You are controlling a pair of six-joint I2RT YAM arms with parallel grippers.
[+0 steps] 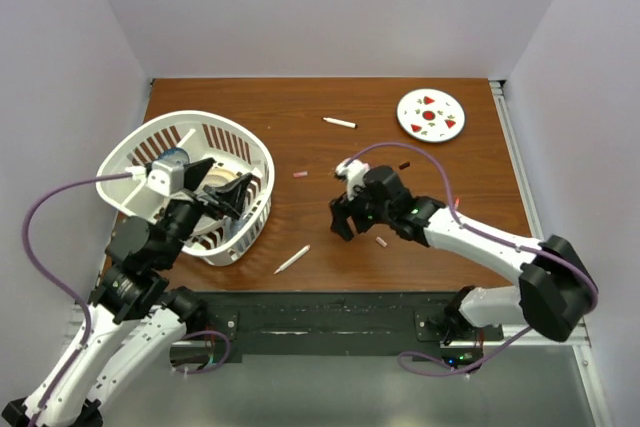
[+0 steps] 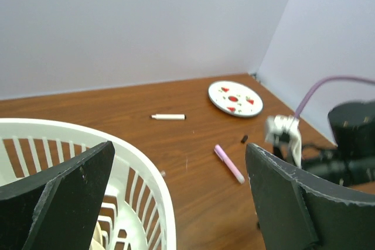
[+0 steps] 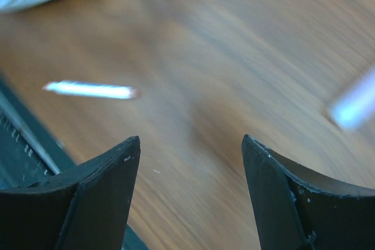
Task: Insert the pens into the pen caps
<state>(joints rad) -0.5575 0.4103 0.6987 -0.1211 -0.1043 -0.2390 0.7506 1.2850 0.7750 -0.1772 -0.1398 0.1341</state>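
While the left gripper (image 2: 180, 150) gapes over the basket (image 1: 185, 125), the right gripper (image 3: 191, 139) hovers right of it, jaws apart, empty.

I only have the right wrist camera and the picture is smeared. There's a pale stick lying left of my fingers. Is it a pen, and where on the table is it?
Observer: Yes, it's a white pen. It lies near the table's front edge, between the basket and the right hand.
Operator: Are there any caps close to me?
Observer: A small pinkish cap lies on the table just right of the right hand, not touching it.
Operator: What is the other arm doing?
Observer: The left hand hangs open over the basket and holds nothing.
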